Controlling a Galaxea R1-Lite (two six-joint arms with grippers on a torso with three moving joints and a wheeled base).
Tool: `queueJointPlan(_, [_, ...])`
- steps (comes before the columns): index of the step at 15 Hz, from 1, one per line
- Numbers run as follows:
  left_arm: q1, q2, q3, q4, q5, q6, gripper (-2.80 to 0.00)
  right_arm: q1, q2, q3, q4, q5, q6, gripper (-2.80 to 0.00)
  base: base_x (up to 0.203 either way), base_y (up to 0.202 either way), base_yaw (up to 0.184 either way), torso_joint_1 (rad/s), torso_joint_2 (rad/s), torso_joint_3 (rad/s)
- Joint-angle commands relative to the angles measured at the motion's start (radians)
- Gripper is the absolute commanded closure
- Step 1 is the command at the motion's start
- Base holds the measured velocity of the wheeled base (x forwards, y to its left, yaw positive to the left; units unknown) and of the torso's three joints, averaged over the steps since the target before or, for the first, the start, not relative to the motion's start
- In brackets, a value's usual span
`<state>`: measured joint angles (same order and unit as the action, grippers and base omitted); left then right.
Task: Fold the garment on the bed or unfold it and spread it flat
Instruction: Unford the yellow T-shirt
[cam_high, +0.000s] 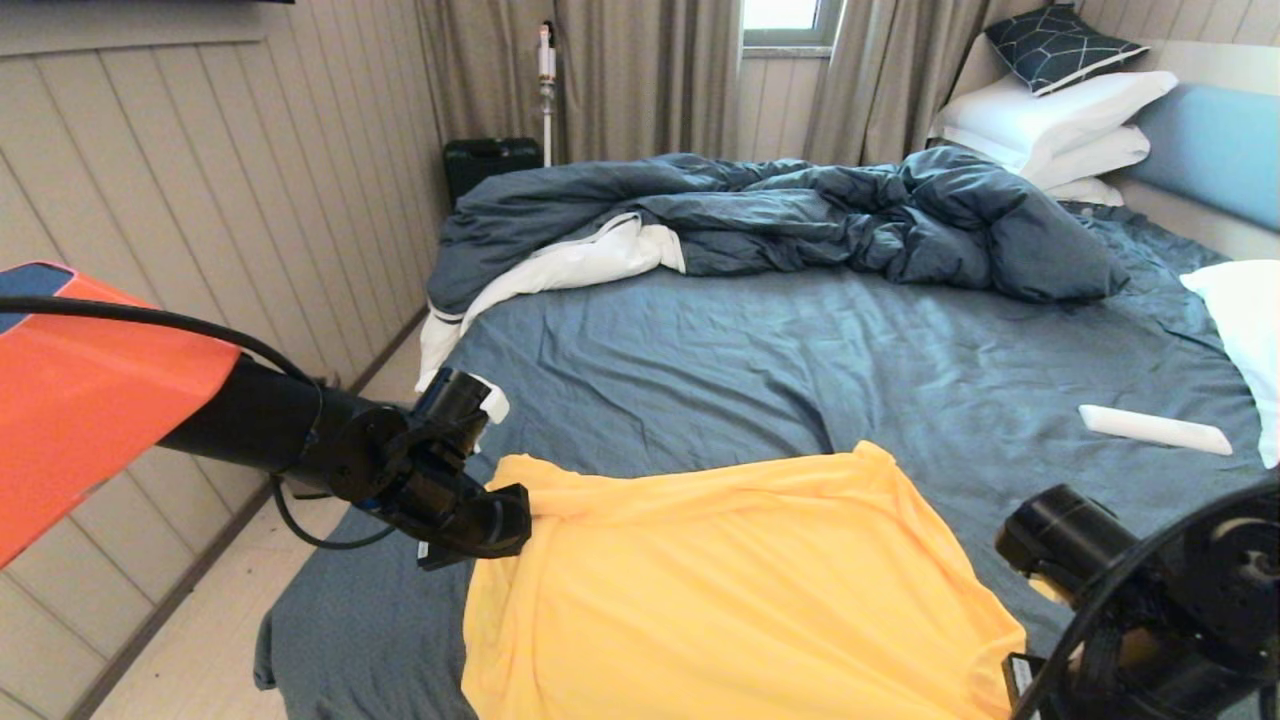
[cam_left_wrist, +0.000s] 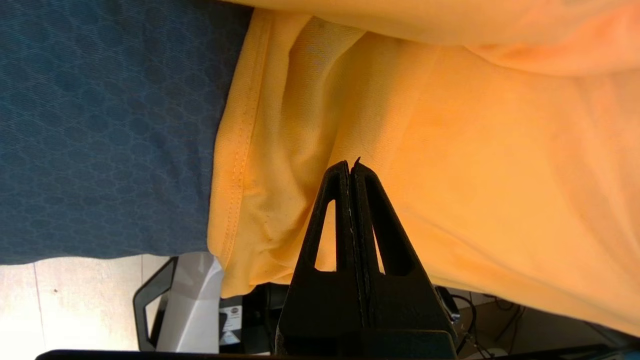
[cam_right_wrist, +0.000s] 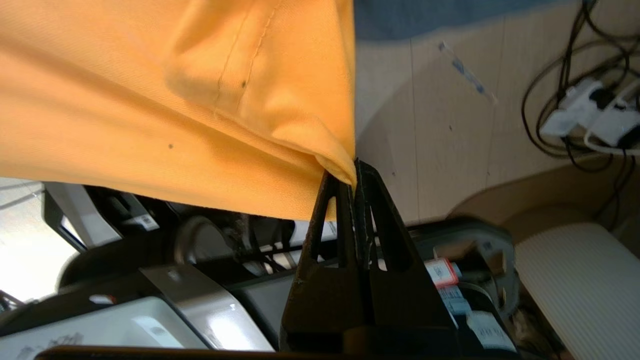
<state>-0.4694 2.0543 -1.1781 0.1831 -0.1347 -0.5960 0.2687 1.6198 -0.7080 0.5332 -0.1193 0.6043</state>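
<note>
Both claws pinch the T-shirt (cam_high: 720, 590) at the bed's (cam_high: 700, 380) near edge: left gripper (cam_left_wrist: 351, 167), right gripper (cam_right_wrist: 354, 175). Spreading step, I judge; next, lay it flat.

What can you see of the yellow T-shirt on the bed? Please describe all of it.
The yellow T-shirt is plain, of thin soft fabric with stitched hems. It is spread over the near end of the bed, on the dark blue-grey sheet, with a few soft folds, and its near part hangs past the mattress edge. The left gripper is shut on a fold near one hemmed edge. The right gripper is shut on a corner, which it pulls taut. No print is visible.
</note>
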Motion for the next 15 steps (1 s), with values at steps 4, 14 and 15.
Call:
queueJointPlan(4, [-0.003,-0.003,0.003,0.001,0.0,-0.004,0.0,0.0,-0.018,0.068,-0.059,-0.003,0.0,0.0,0.0,0.0,0.0,0.0,0.0,0.0])
queueJointPlan(14, [-0.003,-0.005,0.003,0.001,0.0,-0.004,0.0,0.002,-0.181,0.042,-0.068,-0.007,-0.058,-2.8,0.0,0.0,0.0,0.0,0.0,0.0])
queueJointPlan(15, [-0.003,-0.005,0.003,0.001,-0.002,-0.004,0.0,0.001,-0.217,0.038,-0.066,-0.009,-0.066,-2.8,0.0,0.0,0.0,0.0,0.0,0.0])
